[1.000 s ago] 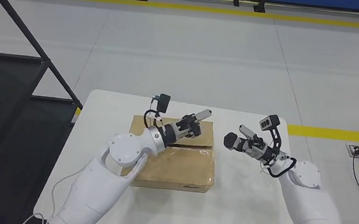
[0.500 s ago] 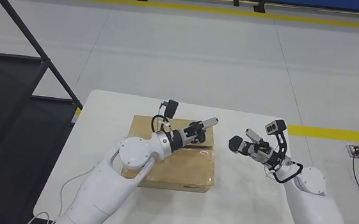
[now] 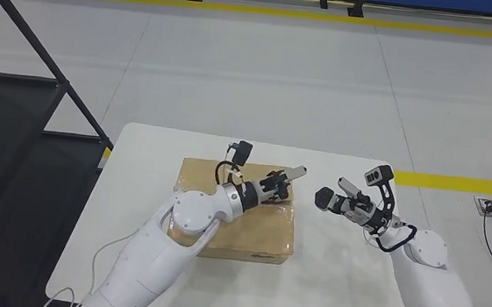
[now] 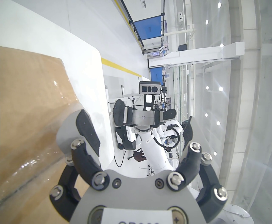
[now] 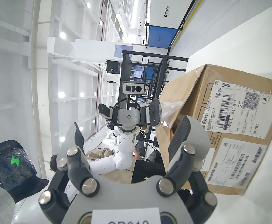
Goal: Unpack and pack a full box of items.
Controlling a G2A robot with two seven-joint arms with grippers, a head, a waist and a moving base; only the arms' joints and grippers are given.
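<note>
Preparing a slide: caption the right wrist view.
Right gripper, jaws open, faces the labelled cardboard box while the left gripper sits at its taped top edge.

The big brown cardboard box is partly hidden in the top view. The left arm lies across it, so the middle of its top cannot be seen. What is inside the box cannot be seen either.

In the left wrist view the box sits just beside one finger of the left gripper and runs off the picture's edge.

In the right wrist view one finger of the right gripper covers part of the box's side. The box is also cut off at the edge there. Farther off, one finger pad of the left gripper is right at the shiny clear tape on the box corner. It is hard to tell if they touch.
</note>
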